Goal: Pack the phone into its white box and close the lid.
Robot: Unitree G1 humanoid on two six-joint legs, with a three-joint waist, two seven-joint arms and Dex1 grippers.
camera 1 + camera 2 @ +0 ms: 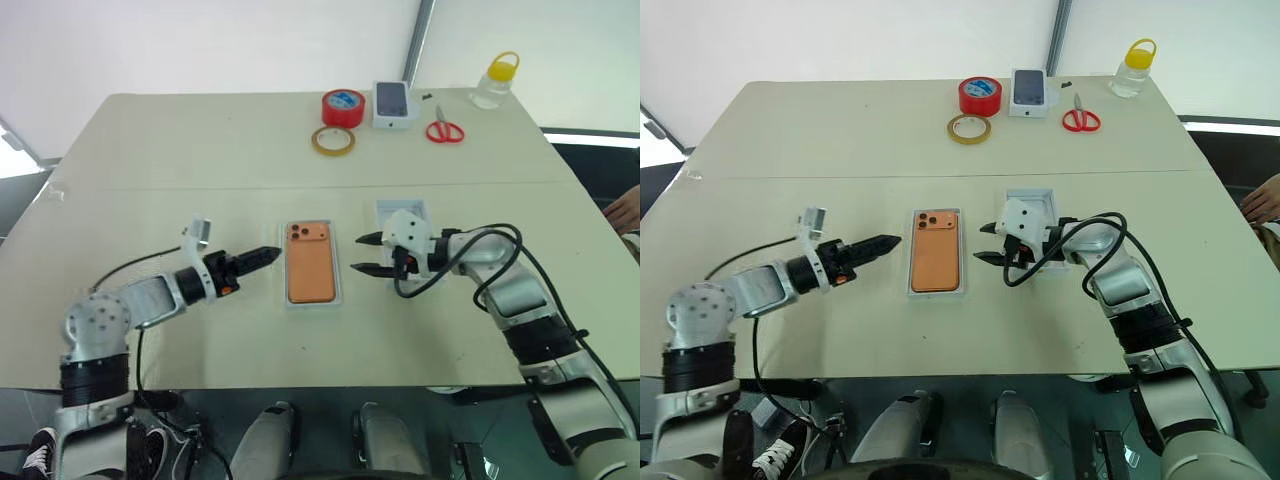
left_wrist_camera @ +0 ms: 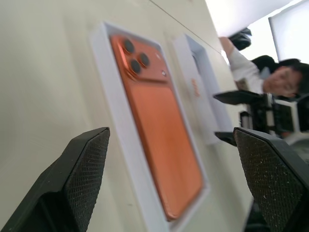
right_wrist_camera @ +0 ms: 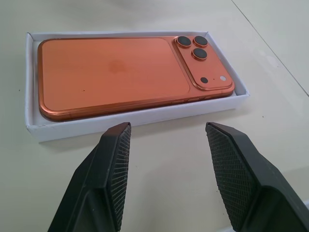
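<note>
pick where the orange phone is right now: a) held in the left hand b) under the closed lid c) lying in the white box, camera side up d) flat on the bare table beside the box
c: the phone lies flat inside the white box, lenses facing up, with both hands open and apart from it and no lid over it.

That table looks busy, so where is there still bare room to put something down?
The table's far left, beside the yellow tape ring, is bare, and so is the near strip in front of the phone in its white box. It is crowded around that box, with the left gripper, right gripper and lid close by.
</note>
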